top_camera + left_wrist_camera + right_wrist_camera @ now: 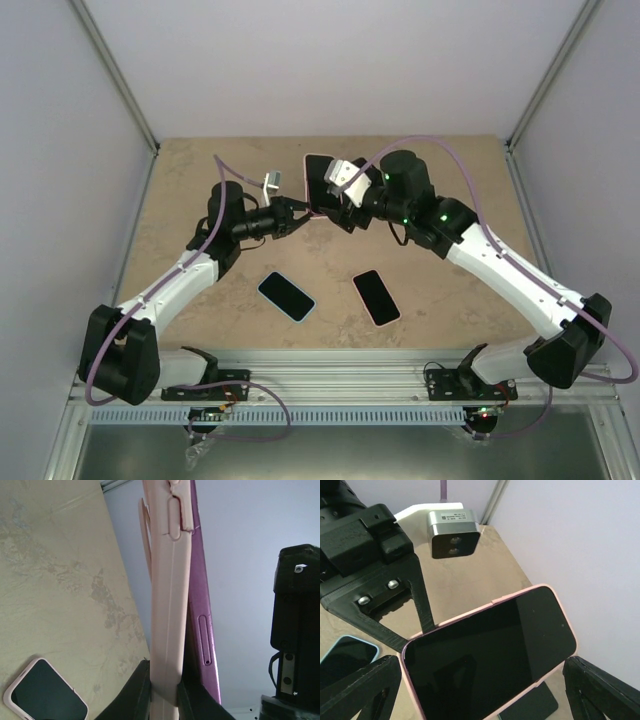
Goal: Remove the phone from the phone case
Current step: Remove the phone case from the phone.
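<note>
A phone with a dark screen (490, 655) and purple body (201, 605) is held on edge above the table, partly peeled out of its pink phone case (170, 580). My left gripper (165, 680) is shut on the case's edge, and the phone's purple side stands apart from it on the right. From above, the phone and case (318, 180) hang between both grippers. My right gripper (480, 695) is open, one finger (360, 690) to the left of the phone and the other (600, 690) to the right, neither pressing it.
Two more phones lie on the table nearer the bases: one in a blue case (286, 296) and one in a pink case (376, 297). The left wrist camera (452, 532) and its white mount (370, 575) sit close behind the held phone. Grey walls enclose the table.
</note>
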